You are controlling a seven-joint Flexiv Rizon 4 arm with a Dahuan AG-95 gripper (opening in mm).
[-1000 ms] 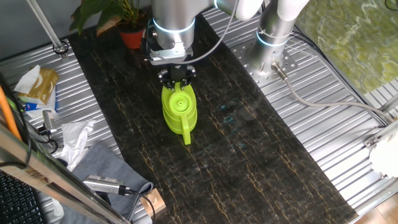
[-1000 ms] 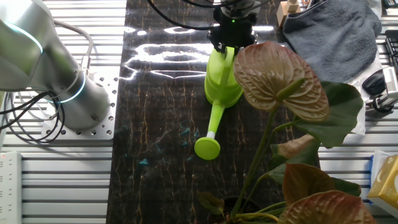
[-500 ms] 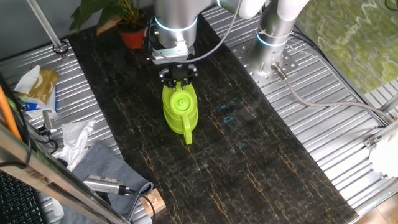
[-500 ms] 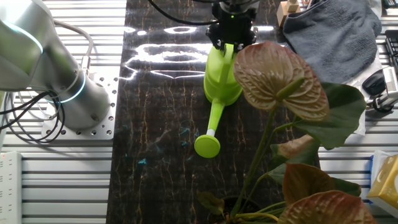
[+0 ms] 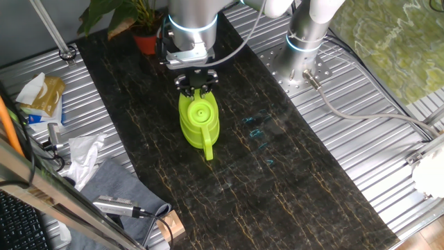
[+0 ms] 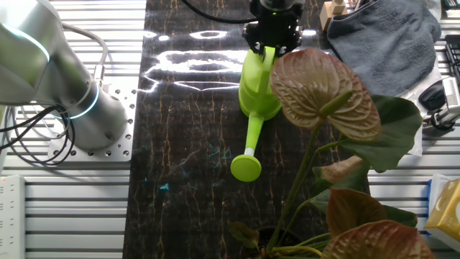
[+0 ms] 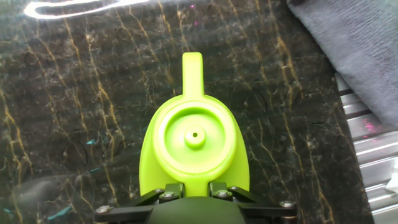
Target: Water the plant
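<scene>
My claw (image 5: 195, 84) is clamped on the spout end of the lime-green watering can (image 5: 199, 123), the two fingers pinching it from either side at the front of the body, as the hand view shows. The can hangs directly below my claw, its long spout (image 6: 251, 137) pointing away from my fingers and ending in a round rose (image 6: 246, 168). The plant (image 5: 139, 21) sits behind my claw, beyond the can's spout side, well apart in its red-orange pot (image 5: 148, 42). To carry this well, I judge I should keep the can level so nothing slops out, move the rose toward the pot, and tip only once it hangs over the soil and clear of the broad leaves. The can is smooth, glossy moulded plastic with a rounded body and a dished lid; it may slip if I tilt sharply. The worktop (image 5: 291, 180) beneath is dark, polished, gold-veined stone.
</scene>
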